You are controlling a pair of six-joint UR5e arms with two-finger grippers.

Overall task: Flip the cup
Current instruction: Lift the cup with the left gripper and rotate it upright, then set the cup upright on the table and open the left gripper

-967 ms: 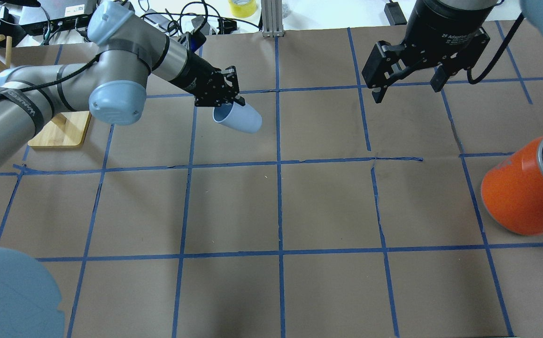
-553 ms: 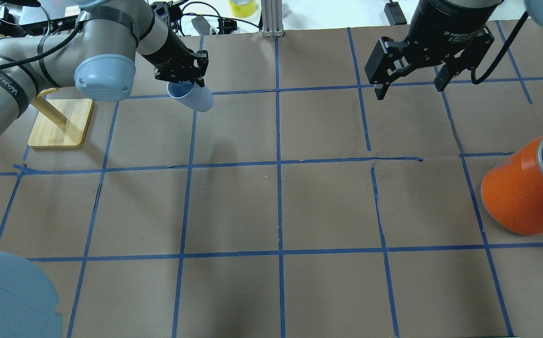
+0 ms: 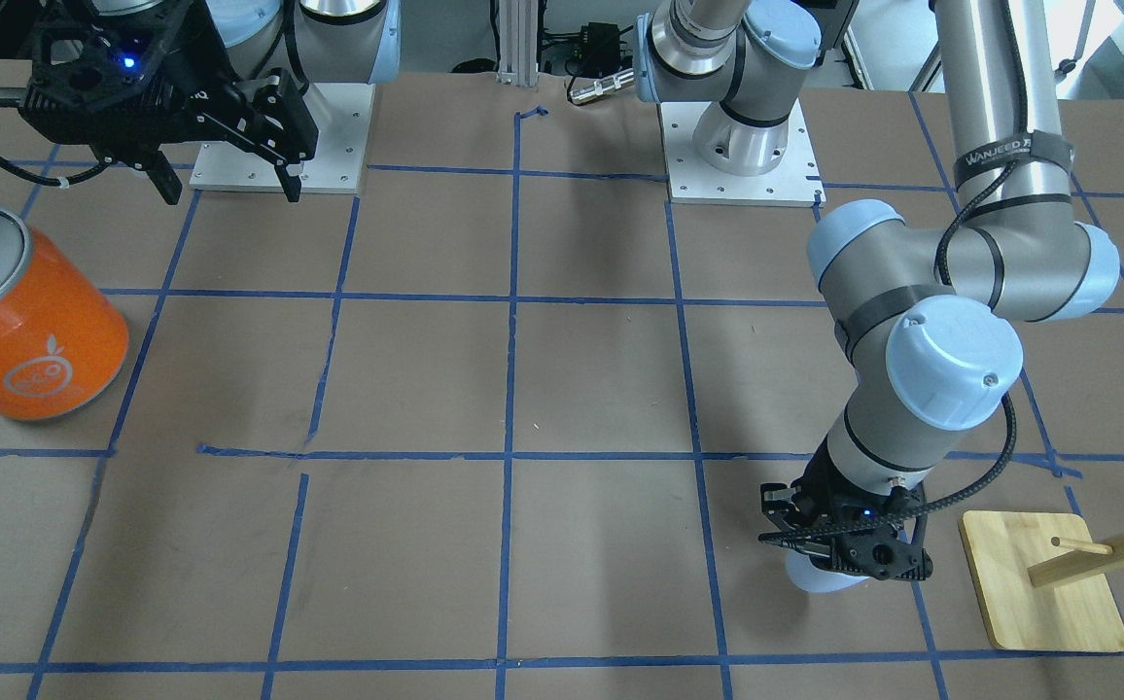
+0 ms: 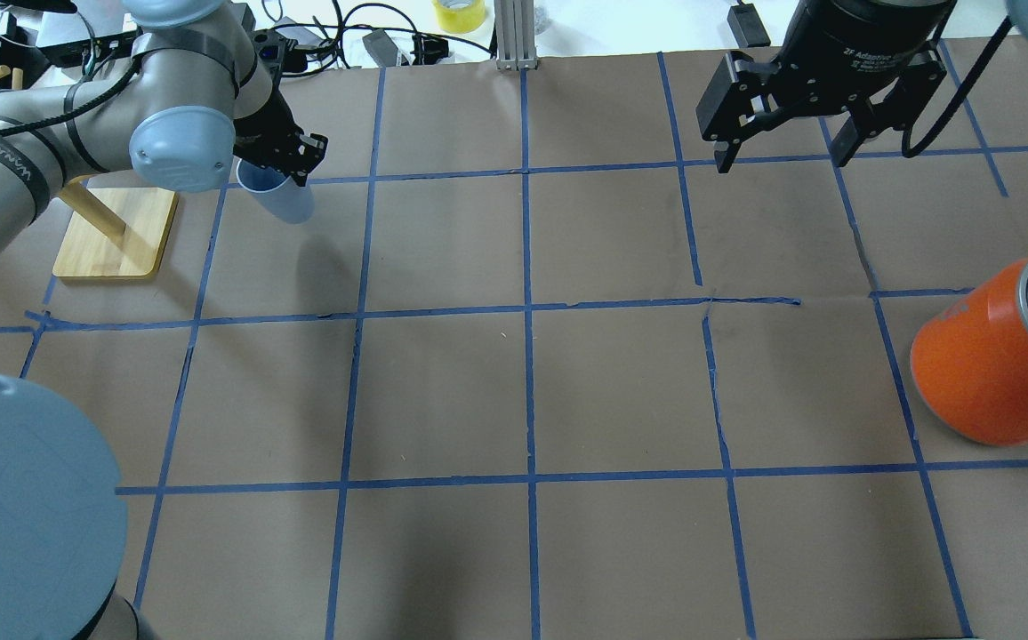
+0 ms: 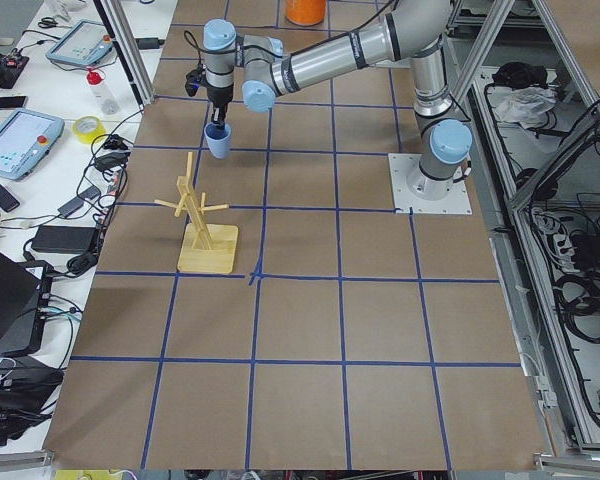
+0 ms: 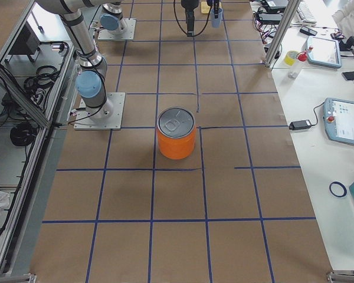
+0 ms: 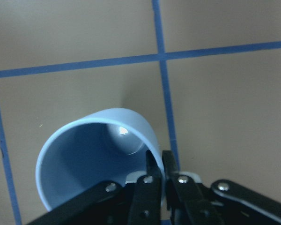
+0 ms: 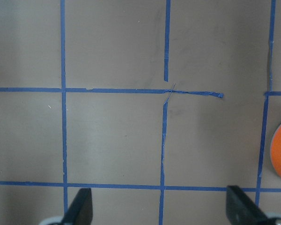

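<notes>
Left wrist-mounted view has the left gripper [image 7: 158, 161] clenched on the cup [image 7: 84, 159] at its rim, 1 finger inside and 1 outside. The cup hangs mouth-up, slightly tilted, over the brown paper table [image 7: 225, 93]. Farther out in the overhead view, the cup is near the wooden stand [image 4: 114, 231], while the right gripper [image 4: 781, 160] hovers spread wide, well apart, over bare paper.

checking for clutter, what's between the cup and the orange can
Only bare brown paper with blue tape lines lies between the cup and the orange can, as the overhead view shows.
</notes>
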